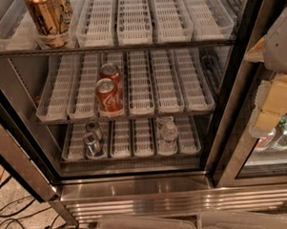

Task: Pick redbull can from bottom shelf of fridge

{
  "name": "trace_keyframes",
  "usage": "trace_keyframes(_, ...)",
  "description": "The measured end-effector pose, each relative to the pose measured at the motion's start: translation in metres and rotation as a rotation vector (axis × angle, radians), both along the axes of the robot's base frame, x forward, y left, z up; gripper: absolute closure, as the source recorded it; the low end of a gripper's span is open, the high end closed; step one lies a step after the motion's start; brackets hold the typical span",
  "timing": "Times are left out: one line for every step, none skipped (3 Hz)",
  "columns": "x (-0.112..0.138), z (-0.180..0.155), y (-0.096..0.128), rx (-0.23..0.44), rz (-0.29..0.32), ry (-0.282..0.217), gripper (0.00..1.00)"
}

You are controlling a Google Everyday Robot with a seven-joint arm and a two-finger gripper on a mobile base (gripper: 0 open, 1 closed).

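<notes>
The fridge [137,199] stands open with three wire racks of white lane trays. On the bottom shelf [136,139], two slim blue-and-silver redbull cans stand one behind the other in a left lane, the front one [91,144] near the shelf's front edge and the back one [94,130] just behind it. My gripper [273,106], cream and white, hangs at the far right in front of the glass door. It is outside the fridge, well right of and above the cans.
A clear plastic bottle [168,134] stands on the bottom shelf, right of centre. Two red cola cans [109,97] sit on the middle shelf and a big gold can [48,18] on the top one. Clear bins [144,227] and floor cables [24,222] lie below.
</notes>
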State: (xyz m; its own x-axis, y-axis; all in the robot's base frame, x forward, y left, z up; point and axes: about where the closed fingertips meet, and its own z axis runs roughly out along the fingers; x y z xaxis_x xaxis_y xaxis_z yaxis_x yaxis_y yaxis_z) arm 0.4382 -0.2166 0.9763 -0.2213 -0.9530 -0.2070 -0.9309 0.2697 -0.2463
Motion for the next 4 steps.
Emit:
trace_keyframes(0.001, -0.001, 0.000, 0.002, -0.001, -0.003, 0.00)
trace_keyframes(-0.001, -0.012, 0.004, 0.019, -0.003, -0.006, 0.00)
trace_keyframes(-0.009, -0.039, 0.019, 0.067, 0.018, 0.002, 0.00)
trace_keyframes(-0.017, -0.084, 0.042, 0.109, 0.041, 0.024, 0.00)
